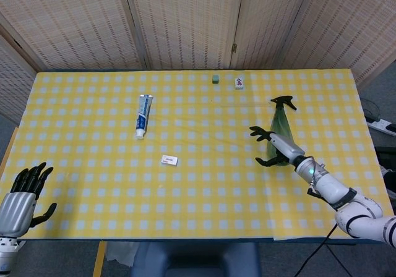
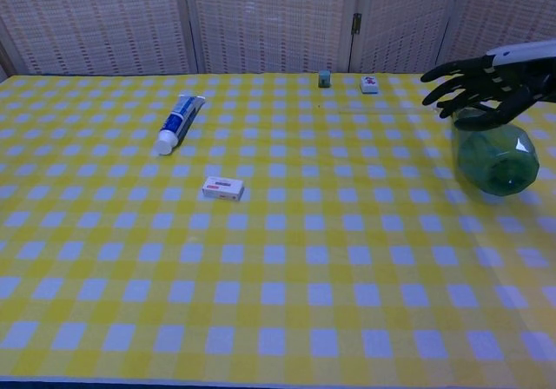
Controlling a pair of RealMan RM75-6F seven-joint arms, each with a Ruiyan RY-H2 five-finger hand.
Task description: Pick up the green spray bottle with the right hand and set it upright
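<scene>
table point(image 1: 86, 184), yellow check | green spray bottle point(image 2: 495, 159) lying flat on its right side, long axis front-to-back, nozzle at far end | right hand point(image 1: 271, 146) over its body, fingers spread, holding nothing; left hand point(image 1: 21, 198) well apart, empty
</scene>
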